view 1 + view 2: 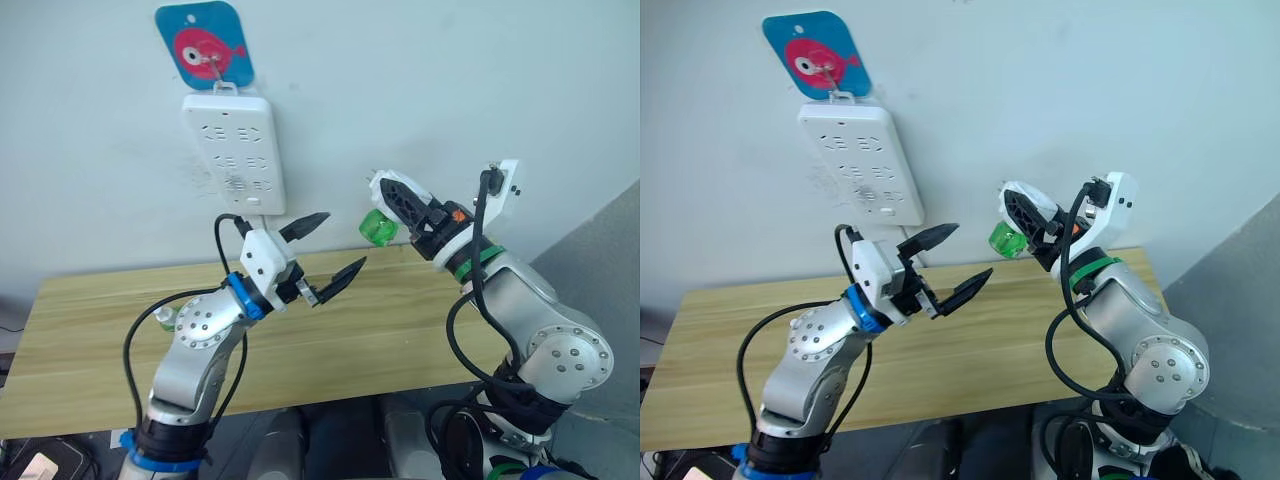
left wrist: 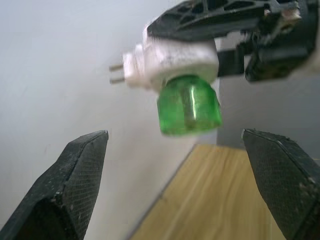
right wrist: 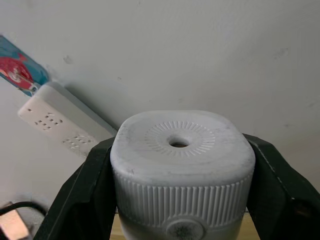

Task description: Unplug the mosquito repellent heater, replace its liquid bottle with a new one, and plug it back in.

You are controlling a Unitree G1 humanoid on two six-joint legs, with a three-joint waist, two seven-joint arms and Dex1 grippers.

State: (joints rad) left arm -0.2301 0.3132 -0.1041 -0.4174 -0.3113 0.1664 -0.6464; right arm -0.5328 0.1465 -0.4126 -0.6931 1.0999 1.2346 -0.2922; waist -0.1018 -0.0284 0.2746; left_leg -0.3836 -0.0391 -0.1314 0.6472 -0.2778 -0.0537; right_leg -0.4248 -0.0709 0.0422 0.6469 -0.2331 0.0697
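Left eye view: our right gripper [image 1: 393, 198] clamps the heater [image 1: 385, 205] in the air, away from the strip [image 1: 233, 150], so the bottle [image 1: 378, 227] hangs reachable. Left wrist view: our left gripper [image 2: 177, 185] is spread wide, aimed at the bottle [image 2: 189, 105] from below.

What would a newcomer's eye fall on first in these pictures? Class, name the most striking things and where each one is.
First, the mosquito repellent heater, clamped in the right gripper in mid-air above the wooden table, its prongs bare and its green liquid bottle hanging below. Next, the left gripper, open and facing the bottle. Behind them, the white power strip hangs on the wall under a blue fish hook.
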